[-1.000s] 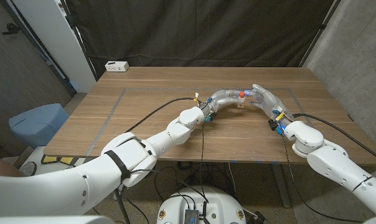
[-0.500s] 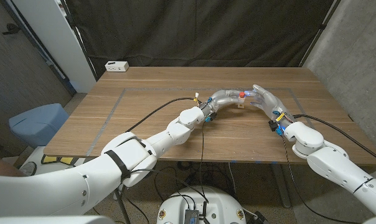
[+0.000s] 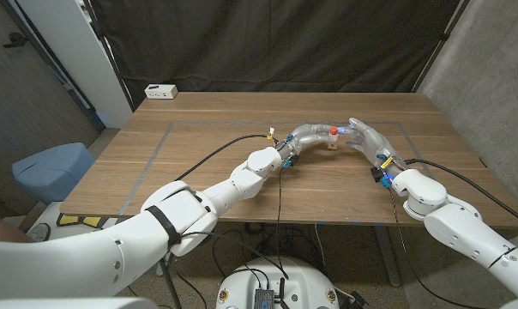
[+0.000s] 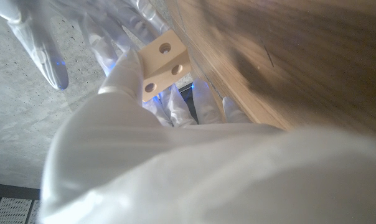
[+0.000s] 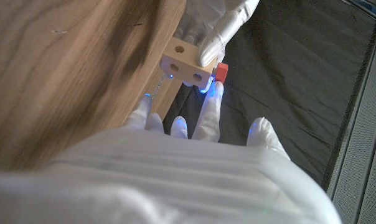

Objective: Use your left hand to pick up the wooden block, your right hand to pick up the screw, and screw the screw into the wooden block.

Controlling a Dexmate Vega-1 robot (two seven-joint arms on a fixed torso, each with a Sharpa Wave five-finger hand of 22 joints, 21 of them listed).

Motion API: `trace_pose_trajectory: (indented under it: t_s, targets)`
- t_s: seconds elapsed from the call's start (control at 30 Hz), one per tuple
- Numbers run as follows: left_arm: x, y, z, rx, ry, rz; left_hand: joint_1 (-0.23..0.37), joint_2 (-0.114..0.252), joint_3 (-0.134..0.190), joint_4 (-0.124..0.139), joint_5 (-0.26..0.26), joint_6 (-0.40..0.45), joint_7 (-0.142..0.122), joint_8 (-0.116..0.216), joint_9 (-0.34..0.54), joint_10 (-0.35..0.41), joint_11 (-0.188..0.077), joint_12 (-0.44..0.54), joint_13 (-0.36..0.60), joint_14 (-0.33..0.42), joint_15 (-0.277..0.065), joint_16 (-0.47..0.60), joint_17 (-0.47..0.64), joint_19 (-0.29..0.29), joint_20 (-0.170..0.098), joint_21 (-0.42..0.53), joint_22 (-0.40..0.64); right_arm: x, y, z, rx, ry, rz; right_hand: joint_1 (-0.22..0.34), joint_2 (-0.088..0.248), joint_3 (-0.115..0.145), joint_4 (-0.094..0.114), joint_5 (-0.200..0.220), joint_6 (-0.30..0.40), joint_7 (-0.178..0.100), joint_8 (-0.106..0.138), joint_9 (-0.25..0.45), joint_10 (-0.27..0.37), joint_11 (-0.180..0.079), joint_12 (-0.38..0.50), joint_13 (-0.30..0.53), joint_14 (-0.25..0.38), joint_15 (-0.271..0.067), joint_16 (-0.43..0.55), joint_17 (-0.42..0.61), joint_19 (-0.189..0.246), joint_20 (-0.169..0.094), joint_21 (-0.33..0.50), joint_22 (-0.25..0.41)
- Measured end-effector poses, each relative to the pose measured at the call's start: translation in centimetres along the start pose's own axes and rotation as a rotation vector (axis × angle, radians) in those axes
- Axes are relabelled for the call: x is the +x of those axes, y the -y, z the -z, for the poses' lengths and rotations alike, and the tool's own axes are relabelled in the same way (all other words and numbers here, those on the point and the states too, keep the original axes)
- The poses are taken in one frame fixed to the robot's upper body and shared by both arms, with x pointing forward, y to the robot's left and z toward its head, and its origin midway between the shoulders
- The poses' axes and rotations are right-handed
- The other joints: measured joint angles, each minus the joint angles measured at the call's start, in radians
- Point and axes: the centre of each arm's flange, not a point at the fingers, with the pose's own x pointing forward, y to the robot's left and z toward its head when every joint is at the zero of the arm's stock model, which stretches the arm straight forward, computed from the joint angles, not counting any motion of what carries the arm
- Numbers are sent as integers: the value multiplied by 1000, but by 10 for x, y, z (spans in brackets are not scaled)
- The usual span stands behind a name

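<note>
Both hands meet at the wooden block above the far middle of the bench.

The left hand (image 3: 306,135) grips the wooden block (image 3: 331,142), fingers wrapped round it; 3 holes show in the left wrist view. Just beside the block, the right hand (image 3: 366,137) touches with one fingertip the red-headed screw (image 3: 334,131) against its upper end. The bench (image 3: 199,163) lies under the block, with a white box (image 3: 160,91) at its far left corner.
</note>
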Motion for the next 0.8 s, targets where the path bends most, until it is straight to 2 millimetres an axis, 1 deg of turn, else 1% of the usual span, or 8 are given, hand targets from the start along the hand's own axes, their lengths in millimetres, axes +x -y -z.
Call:
trace_pose_trajectory:
  t_s: [0.13, 0.2, 0.37, 0.47, 0.5, 0.53, 0.8]
  targets:
    - [1, 0, 0, 0, -2, 1, 0, 0, 0, 0, -2, 0, 0, -1, 0, 0, 0, 0, 0, 0, 0, 0, 0, 0, 0, 0, 0, -1, 0, 0, 1, -1, 0, 0, 0, 0, 0, 0, 7, -4, 0, 1, 5, -5, 0, 0, 0, 0, 0, 0, 0, 0, 0, 0]
    - [1, 0, 0, -1, -4, 1, 0, 0, 0, 0, -3, 0, 0, 1, 0, 0, 0, 0, 0, 0, 0, 0, 0, 0, 0, 0, 0, -1, 0, 0, 2, -2, 0, 0, 0, 0, 0, 0, 12, 2, 0, 1, 5, -5, 0, 0, 4, -4, 0, 0, 0, 0, 0, 0]
    - [2, -1, 0, -1, -5, 2, 0, 0, 0, 0, -3, 0, 0, 2, -1, 0, 0, 0, 0, 0, 0, 0, 0, 0, 0, 0, 0, -1, 0, 0, 2, -2, -1, 0, 0, 0, 0, 0, 12, 2, 0, 1, 5, -5, 0, 0, 5, -5, 0, 0, 0, 0, 0, 0]
    - [2, -1, 0, -2, -7, 2, 0, 0, 0, 0, -2, 0, 0, 2, -1, 1, 1, 0, 0, 0, 0, 0, 0, 0, 0, 0, 0, -1, -1, 0, 3, -3, -4, 0, 0, 0, 0, 0, 13, 2, 0, 1, 11, -11, 0, 0, 5, -5, 0, 0, 0, 0, 0, 0]
    - [3, -1, 0, -2, -9, 1, 0, 0, 0, 0, 0, 0, 0, 1, -2, 1, 1, 0, 0, 0, 0, 0, 0, 0, 0, 0, 0, -1, -1, 0, 4, -3, -6, 0, 0, 0, 0, 0, 18, 7, 0, 3, 11, -11, 0, 0, 5, -5, 0, 0, 0, 0, 0, 0]
    - [3, -1, 0, -2, -9, 2, 0, 0, 0, 0, 1, 0, 0, 1, -2, 1, 1, 0, 0, 0, 0, 0, 0, 0, 0, 0, 0, -1, -1, 0, 3, -3, -8, 0, 0, 0, 0, 0, 21, 3, 0, 3, 11, -11, 2, 0, 5, -5, 0, 0, 0, 0, 0, 0]
    - [4, -2, 1, -3, -17, 1, 0, 0, 0, 0, 1, 0, 0, 1, -2, 1, 1, 0, 0, 0, 0, 0, 0, 0, 0, 0, 0, 1, -3, -2, 4, 1, -29, 0, 0, 0, 0, 0, 21, 3, 0, 2, 11, -11, 4, 0, 5, -5, 0, 0, 0, 0, 0, 0]
